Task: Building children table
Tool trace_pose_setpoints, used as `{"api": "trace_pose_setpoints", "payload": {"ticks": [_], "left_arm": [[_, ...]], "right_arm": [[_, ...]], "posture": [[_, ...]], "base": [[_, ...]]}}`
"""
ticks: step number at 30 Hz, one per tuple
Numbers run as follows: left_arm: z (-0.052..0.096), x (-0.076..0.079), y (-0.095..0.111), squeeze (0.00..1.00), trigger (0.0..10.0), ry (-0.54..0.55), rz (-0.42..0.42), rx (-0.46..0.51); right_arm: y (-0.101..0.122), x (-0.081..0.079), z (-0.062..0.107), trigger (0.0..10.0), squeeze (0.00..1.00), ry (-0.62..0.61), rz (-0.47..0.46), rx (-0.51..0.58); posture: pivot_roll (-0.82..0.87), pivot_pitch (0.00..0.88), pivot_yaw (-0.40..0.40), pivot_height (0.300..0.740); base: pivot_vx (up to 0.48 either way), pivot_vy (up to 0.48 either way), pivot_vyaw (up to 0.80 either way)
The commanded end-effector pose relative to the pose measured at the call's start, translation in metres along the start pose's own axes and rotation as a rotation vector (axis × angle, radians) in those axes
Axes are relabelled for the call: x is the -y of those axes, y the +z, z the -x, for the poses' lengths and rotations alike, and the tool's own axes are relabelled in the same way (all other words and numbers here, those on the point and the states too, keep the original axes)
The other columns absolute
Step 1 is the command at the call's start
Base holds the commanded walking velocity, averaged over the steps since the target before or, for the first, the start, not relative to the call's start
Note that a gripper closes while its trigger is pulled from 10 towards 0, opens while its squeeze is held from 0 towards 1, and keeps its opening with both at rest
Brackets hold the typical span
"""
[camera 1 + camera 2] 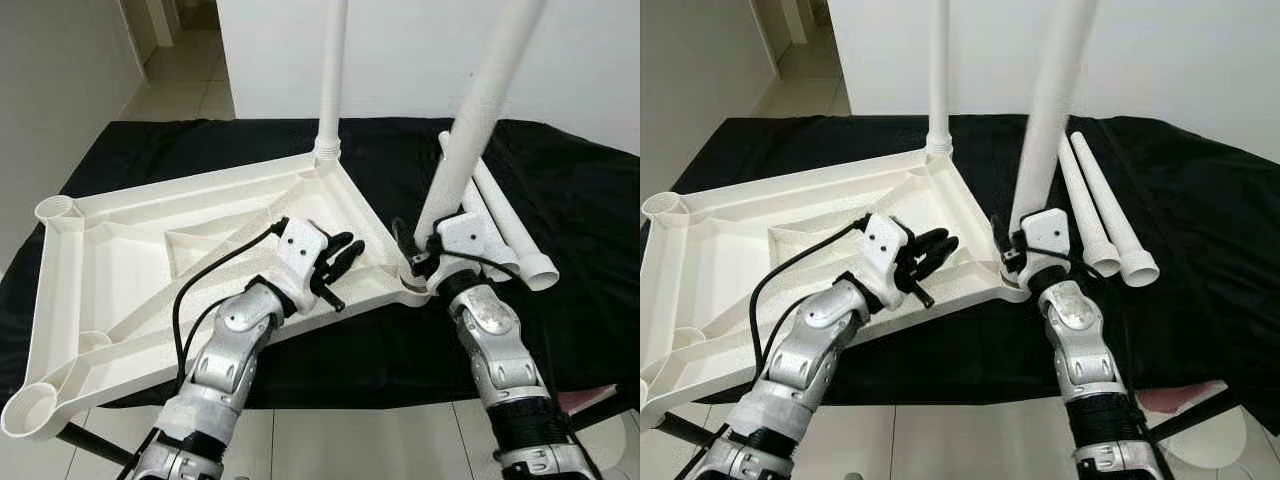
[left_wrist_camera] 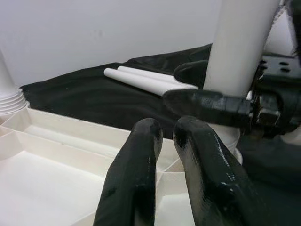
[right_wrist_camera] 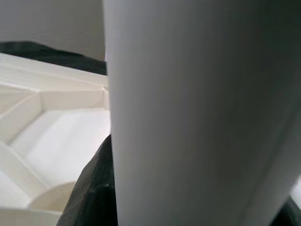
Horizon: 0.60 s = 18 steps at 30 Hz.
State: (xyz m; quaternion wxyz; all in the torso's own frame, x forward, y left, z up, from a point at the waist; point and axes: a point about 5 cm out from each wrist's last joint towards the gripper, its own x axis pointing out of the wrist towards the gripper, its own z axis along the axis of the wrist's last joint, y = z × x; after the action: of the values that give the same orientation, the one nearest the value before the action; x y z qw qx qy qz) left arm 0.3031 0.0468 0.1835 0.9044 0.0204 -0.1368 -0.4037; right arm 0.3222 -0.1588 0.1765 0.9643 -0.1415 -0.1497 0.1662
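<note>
My right gripper (image 1: 418, 262) is clamped around the base of a white table leg (image 1: 470, 135), right where its lower end meets the corner socket (image 1: 415, 287) of the upturned white tabletop (image 1: 120, 270). That leg's long axis runs nearly upright but leans a little to my right, so I judge it not yet square in the socket; straightening it and pressing it down along its own length is what the next move turns on, and my right arm is the one already on it. My left gripper (image 1: 340, 262) rests over the tabletop's near edge just beside that same corner, its fingers (image 2: 141, 174) close together and holding nothing, seemingly steadying the top. The tabletop lies underside up on the black cloth (image 1: 560, 200), filling the left and middle of the surface, its near left corner overhanging the edge. A second leg (image 1: 331, 80) stands upright in the far corner socket. The two sockets on the left, far (image 1: 55, 208) and near (image 1: 30, 408), are empty. Two spare legs (image 1: 515, 235) lie side by side on the cloth toward the right edge, just beyond my right gripper.
</note>
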Motion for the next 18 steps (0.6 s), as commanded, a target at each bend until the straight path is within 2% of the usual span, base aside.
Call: {"api": "trace_pose_setpoints", "payload": {"ticks": [1,10,13,16,18], "left_arm": [[0.001,0.002,0.002,0.0,10.0,-0.024,0.002,0.007],[0.001,0.003,0.006,0.0,10.0,-0.037,0.013,0.013],[0.0,0.003,0.008,0.0,10.0,-0.039,0.009,0.017],[-0.001,0.003,0.009,0.0,10.0,-0.038,0.006,0.02],[-0.001,0.003,0.011,0.0,10.0,-0.036,0.007,0.027]], "right_arm": [[-0.025,-0.012,0.01,10.0,0.0,0.06,-0.018,-0.11],[-0.044,-0.014,0.018,10.0,0.0,0.097,-0.044,-0.16],[-0.05,-0.013,0.019,10.0,0.0,0.046,-0.194,-0.158],[-0.053,-0.01,0.018,10.0,0.0,0.008,-0.246,-0.171],[-0.061,-0.003,0.016,10.0,0.0,-0.079,-0.306,-0.224]], "posture": [[0.01,0.068,0.01,0.74],[0.0,0.07,0.013,0.74],[0.0,0.069,0.013,0.74],[0.0,0.069,0.012,0.74],[0.0,0.069,0.013,0.74]], "base": [[0.0,0.0,0.0],[0.0,0.0,0.0],[0.0,0.0,0.0],[0.0,0.0,0.0],[0.0,0.0,0.0]]}}
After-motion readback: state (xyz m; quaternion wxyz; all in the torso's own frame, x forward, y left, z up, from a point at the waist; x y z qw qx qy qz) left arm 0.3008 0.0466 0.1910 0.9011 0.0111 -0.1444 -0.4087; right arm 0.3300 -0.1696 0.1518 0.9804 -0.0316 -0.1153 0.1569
